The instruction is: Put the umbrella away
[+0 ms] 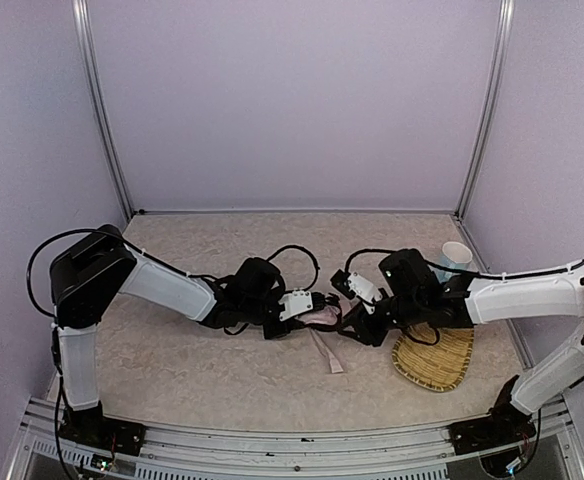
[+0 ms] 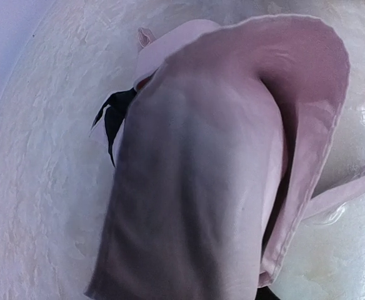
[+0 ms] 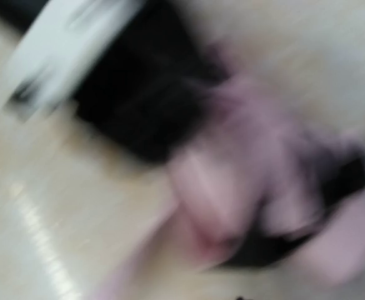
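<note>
Well, one umbrella (image 1: 322, 318) lies bunched about mid-table, between two claws. The left claw (image 1: 317, 306) meets it from the left and the right claw (image 1: 350, 322) from the right, both right at the fabric. Whether either is clenched on it or released I cannot tell. The left wrist view is filled with pink cloth and a bit of black lining (image 2: 114, 115), with no fingers showing, and the right wrist view is blurred. One pink strap (image 1: 327, 352) runs from the bundle toward the near edge, flat on the table (image 1: 202, 370). One straw tray (image 1: 437, 365) lies just right of the umbrella, its far edge under the right arm (image 1: 512, 295). One pale cup (image 1: 457, 255) stands upright near the far right corner, behind that arm.
</note>
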Robot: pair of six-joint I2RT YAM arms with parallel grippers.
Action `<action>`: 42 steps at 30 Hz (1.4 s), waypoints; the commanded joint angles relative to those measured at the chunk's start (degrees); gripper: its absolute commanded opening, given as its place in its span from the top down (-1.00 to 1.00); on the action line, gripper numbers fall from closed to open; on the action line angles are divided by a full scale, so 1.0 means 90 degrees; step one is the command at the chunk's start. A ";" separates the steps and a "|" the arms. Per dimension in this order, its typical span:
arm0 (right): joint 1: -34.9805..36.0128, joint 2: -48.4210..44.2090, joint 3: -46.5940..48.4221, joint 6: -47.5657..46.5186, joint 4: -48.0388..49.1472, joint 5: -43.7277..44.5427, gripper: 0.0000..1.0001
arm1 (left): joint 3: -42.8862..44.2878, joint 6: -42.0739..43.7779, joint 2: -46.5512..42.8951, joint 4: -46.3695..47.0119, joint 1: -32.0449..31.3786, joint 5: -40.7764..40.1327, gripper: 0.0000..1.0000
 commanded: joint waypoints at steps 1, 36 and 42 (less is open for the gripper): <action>0.0752 -0.0066 -0.0608 0.1546 0.0460 0.0885 0.19 | -0.0163 -0.0678 0.0550 -0.1182 -0.0013 0.0004 1.00; 0.2182 0.1500 0.0188 0.2760 -0.0781 0.3270 0.70 | -0.0003 -0.0653 0.0591 -0.1485 -0.0024 -0.0059 1.00; 0.2182 0.1411 0.0134 0.2717 -0.0699 0.2925 1.00 | -0.0008 -0.0743 0.0540 -0.1516 0.0022 -0.0040 1.00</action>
